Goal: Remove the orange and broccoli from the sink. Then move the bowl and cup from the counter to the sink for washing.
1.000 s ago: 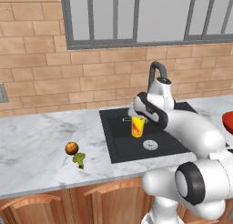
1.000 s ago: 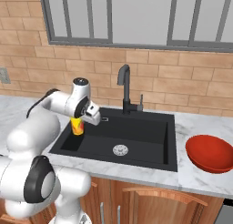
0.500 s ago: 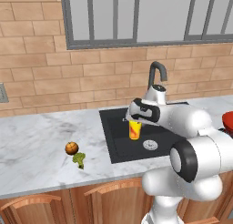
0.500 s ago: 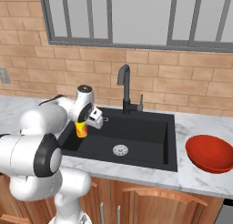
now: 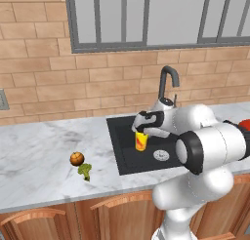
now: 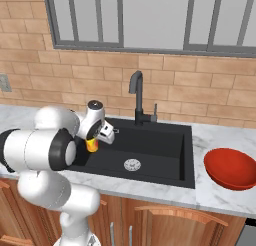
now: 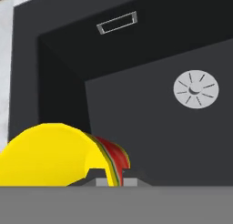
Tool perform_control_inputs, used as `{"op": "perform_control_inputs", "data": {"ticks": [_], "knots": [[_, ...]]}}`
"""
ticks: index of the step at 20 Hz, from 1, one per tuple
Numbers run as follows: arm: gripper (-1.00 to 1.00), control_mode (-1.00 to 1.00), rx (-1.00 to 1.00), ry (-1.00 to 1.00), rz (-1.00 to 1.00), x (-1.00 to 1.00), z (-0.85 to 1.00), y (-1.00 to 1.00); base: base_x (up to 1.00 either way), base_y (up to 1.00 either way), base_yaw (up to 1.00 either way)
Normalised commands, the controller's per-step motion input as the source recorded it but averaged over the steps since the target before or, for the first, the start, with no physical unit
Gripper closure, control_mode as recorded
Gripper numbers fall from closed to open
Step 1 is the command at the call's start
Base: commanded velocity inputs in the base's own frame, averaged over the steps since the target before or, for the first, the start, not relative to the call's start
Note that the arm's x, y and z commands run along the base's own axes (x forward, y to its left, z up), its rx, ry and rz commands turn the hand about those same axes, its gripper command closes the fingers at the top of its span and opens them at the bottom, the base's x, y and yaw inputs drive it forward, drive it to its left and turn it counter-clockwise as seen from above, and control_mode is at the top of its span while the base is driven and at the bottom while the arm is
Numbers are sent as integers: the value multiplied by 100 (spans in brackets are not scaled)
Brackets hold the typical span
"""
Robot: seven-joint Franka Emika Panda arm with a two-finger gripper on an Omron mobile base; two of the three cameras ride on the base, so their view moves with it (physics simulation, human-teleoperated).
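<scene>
One cup [image 5: 141,141], pinched at its rim by the closed gripper [image 5: 142,130], hanging over the sink [image 5: 122,153] interior at its left side, about 9 o'clock of the single white drain [image 5: 161,155]. One orange [image 5: 75,158] and one broccoli [image 5: 85,171] side by side on the counter [image 5: 39,166], at 9 o'clock of the basin. One red bowl [image 6: 232,168] at 3 o'clock, cut off in the left base view. Fingertips mostly hidden behind the cup wall.

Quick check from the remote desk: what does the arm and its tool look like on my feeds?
The arm is made of glossy white rounded segments with dark grey to black rings at the joints. It ends in a small white hand carrying the tool, which has two small dark finger tips. No cables are visible.
</scene>
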Motion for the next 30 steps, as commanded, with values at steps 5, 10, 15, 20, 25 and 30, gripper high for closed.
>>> {"op": "perform_control_inputs", "data": {"ticks": [5, 10, 15, 20, 25, 30], "knots": [[100, -100, 0, -4, 0, 30, -35, 4, 0, 0, 0], [100, -100, 0, -4, 0, 30, -37, 8, 0, 0, 0], [100, -100, 1, -6, 0, 30, -35, 4, 0, 0, 0], [100, -100, 5, -7, 0, 24, -33, 10, 0, 0, 0], [100, -100, 10, -4, 0, 17, -31, 10, 0, 0, 0], [100, -100, 3, -6, 0, 19, -33, 5, 0, 0, 0]]}}
